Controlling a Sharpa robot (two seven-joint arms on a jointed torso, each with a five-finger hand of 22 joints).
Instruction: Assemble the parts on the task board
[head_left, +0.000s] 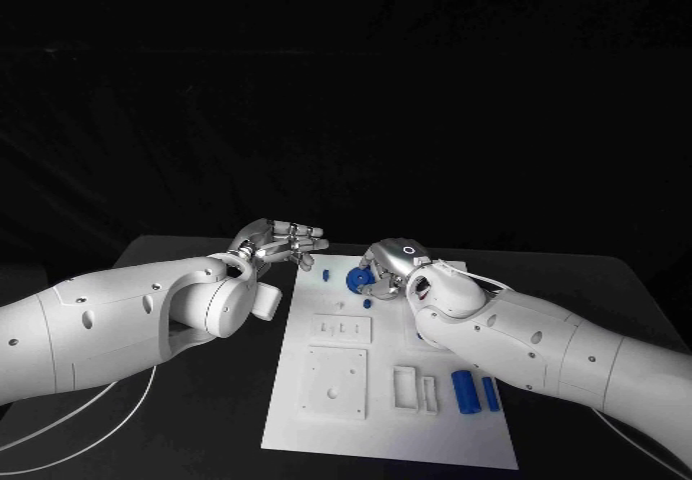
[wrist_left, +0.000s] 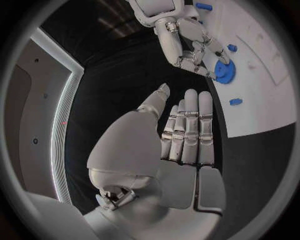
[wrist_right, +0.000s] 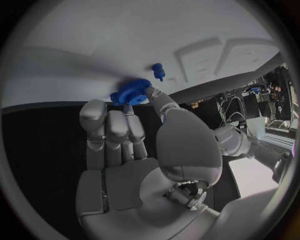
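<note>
My right hand, just right of center in the head view, pinches a blue gear at the far end of the white task board. My left hand, left of it, is open and empty, fingers extended over the black table.

A robotics lab or test bench is shown. A black table is set against black drapery, and a white task board with moulded fixtures is laid on it. Cables and equipment racks are seen at the room's edge.
</note>
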